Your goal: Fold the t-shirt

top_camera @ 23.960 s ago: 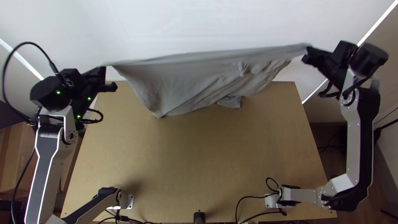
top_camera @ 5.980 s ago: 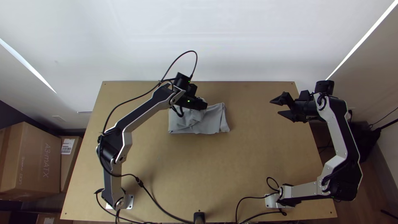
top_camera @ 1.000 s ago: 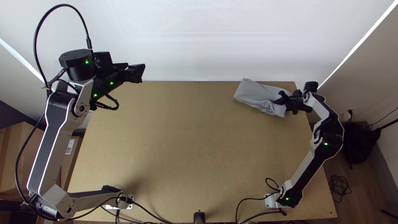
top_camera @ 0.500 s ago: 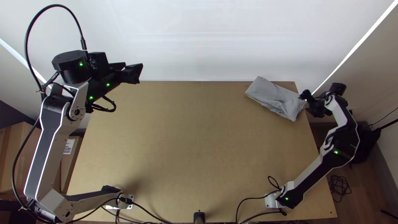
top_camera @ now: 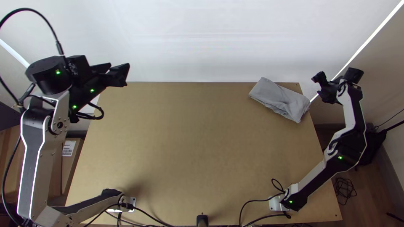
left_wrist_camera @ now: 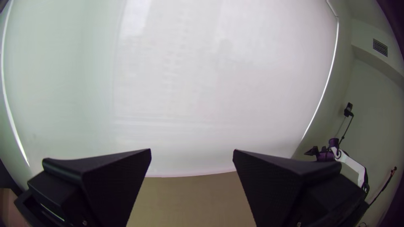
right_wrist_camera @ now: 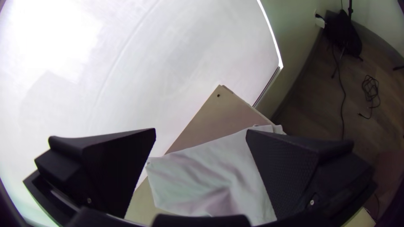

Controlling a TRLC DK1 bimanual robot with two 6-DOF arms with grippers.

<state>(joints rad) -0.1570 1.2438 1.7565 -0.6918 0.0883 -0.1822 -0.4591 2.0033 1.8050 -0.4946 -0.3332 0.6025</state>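
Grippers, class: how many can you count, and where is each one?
2. In the top view, the left gripper appears by the table's far left corner, the right gripper just past its far right corner, near the t-shirt.

I can pass freely over the table (top_camera: 189,147) through its middle and left. The t-shirt (top_camera: 280,100) takes up the far right corner, reaching the right edge. A white wall (top_camera: 202,42) stands behind; the left base (top_camera: 132,204), right base (top_camera: 275,204), cables (top_camera: 248,206) and dark post (top_camera: 202,220) crowd my near side.
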